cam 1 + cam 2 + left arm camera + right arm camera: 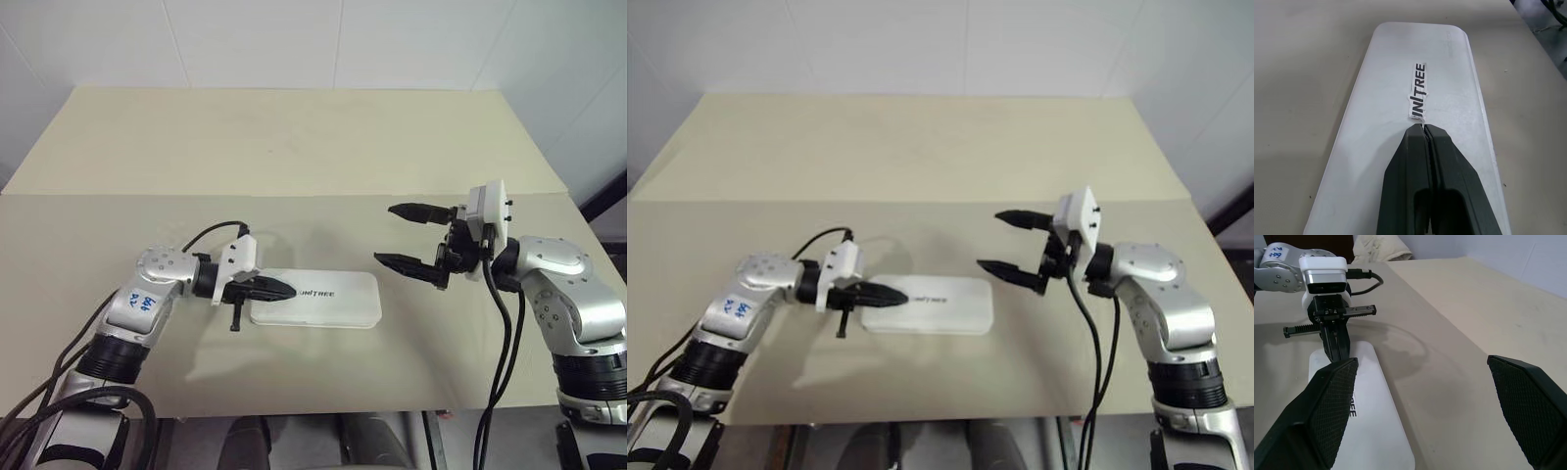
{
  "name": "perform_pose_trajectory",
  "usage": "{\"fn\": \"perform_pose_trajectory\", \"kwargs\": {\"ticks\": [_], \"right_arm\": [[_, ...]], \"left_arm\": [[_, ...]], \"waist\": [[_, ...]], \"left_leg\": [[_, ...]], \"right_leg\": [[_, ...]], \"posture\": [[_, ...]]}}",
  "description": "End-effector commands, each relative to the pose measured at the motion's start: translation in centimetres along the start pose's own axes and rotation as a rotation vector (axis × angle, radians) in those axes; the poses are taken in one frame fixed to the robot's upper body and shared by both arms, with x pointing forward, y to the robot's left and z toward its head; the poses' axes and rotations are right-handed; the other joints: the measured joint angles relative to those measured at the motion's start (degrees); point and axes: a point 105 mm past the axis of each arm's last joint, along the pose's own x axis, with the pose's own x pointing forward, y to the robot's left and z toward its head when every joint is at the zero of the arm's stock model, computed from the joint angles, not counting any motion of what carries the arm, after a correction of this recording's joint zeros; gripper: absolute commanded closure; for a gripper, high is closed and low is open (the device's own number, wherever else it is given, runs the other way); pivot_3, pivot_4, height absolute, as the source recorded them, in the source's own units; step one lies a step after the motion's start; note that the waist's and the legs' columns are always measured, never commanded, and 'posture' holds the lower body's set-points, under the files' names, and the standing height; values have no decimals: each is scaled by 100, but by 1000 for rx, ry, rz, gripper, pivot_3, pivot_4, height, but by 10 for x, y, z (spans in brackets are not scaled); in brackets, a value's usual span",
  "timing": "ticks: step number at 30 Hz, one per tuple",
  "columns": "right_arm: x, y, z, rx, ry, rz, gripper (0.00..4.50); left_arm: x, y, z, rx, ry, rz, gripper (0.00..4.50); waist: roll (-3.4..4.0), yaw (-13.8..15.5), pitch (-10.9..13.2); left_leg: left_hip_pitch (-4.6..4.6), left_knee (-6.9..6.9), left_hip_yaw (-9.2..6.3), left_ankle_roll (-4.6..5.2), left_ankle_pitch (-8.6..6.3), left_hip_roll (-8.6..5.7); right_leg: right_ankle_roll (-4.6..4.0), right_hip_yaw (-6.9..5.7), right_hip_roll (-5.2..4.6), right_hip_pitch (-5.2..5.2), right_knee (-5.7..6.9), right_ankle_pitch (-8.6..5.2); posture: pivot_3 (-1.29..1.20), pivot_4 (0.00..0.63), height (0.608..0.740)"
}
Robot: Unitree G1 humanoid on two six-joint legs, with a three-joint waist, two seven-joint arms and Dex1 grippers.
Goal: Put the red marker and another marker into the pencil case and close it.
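The white pencil case [338, 302] lies closed and flat on the table, its "UNITREE" lettering facing up on the lid [1400, 73]. My left gripper [288, 290] is shut with nothing between its fingers. Its tips rest on or just above the lid at the case's left end, by the lettering [1419, 95]. My right gripper [385, 233] hangs open above the table just right of the case, pointing left toward it, with nothing in it. In the right wrist view its pads [1327, 406] frame the case and the left gripper [1341, 350]. The red marker and the other marker are out of view.
The beige table [294, 147] stretches far behind the case, with a seam running across it just beyond the grippers. Its front edge [294, 411] lies close below the case. A white wall stands behind, and black cables hang from both arms.
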Motion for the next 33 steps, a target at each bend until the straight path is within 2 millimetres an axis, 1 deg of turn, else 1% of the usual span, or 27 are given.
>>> {"fn": "perform_pose_trajectory", "kwargs": {"ticks": [1,4,7,9,12,14,16,17,19,21,23,27,30,31,33], "right_arm": [[3,6,10,-33,-31,5,0],[5,8,9,-25,-36,-2,0],[5,9,8,-19,-39,-6,0],[6,10,5,-16,-40,-8,0],[7,10,2,-10,-42,-8,0],[7,8,0,-8,-42,-9,0],[7,6,-2,-8,-42,-14,0],[6,4,-4,-13,-35,-18,0],[2,1,-7,-27,-19,-17,0],[-1,-3,-8,-39,-9,-16,0],[-5,-6,-7,-52,-1,-15,0],[-13,-16,-3,-82,-3,-27,0],[-19,-20,-2,-107,13,-15,0],[-22,-19,-3,-114,24,0,0],[-26,-20,-1,-123,33,13,0]], "left_arm": [[10,-6,-15,-46,73,-16,4471],[18,-10,-20,-82,106,-10,4471],[20,-12,-20,-84,117,-18,4471],[19,-8,-11,-76,68,20,4471],[6,3,18,-40,-99,87,4471],[-9,14,27,8,-150,166,4471],[-19,20,32,46,-171,223,4471],[-30,24,35,35,-204,265,4295],[-48,26,40,41,-256,312,3938],[-62,25,41,61,-278,349,3228],[-76,23,38,59,-279,380,2656],[-96,13,29,38,-259,417,1279],[-105,3,25,30,-239,434,264],[-107,1,25,37,-235,443,24],[-113,-1,26,39,-232,470,24]], "waist": [[0,2,0],[0,1,-2],[0,9,-3],[0,7,-3],[0,5,-2],[-1,1,-2],[-1,-13,-2],[0,-15,-2],[0,-15,-2],[0,-11,-2],[0,-12,-2],[0,-11,-1],[0,-18,-1],[0,-18,-1],[0,-6,-1]], "left_leg": [[2,1,-1,0,0,0],[10,2,-2,0,0,-1],[16,3,-8,1,1,-3],[17,4,-9,1,1,-5],[17,5,-10,2,2,-6],[10,4,-11,3,3,-6],[3,0,-11,2,3,-5],[4,-2,-11,2,3,-5],[4,-6,-11,2,3,-5],[3,-7,-9,2,3,-5],[3,-8,-7,2,2,-5],[2,-8,-6,1,1,-4],[2,-8,-4,1,1,-4],[3,-8,-4,1,1,-3],[3,-9,-4,1,1,-3]], "right_leg": [[0,0,0,1,1,0],[1,0,0,10,1,1],[1,0,0,21,-1,1],[2,2,-1,24,-3,2],[1,3,-1,24,-3,2],[4,2,-1,16,-2,4],[5,2,0,7,-1,4],[5,2,0,6,-1,4],[4,1,1,5,-1,3],[4,1,0,4,-4,3],[4,1,-2,5,-9,3],[3,1,-3,5,-11,3],[2,1,-4,5,-11,2],[2,1,-4,5,-11,2],[1,0,-4,6,-13,1]], "posture": [[0,150,740],[0,150,740],[0,150,740],[0,150,740],[0,150,740],[0,150,740],[0,150,740],[0,150,740],[0,150,740],[0,150,740],[0,150,740],[0,150,740],[0,150,740],[0,150,740],[0,150,740]]}}
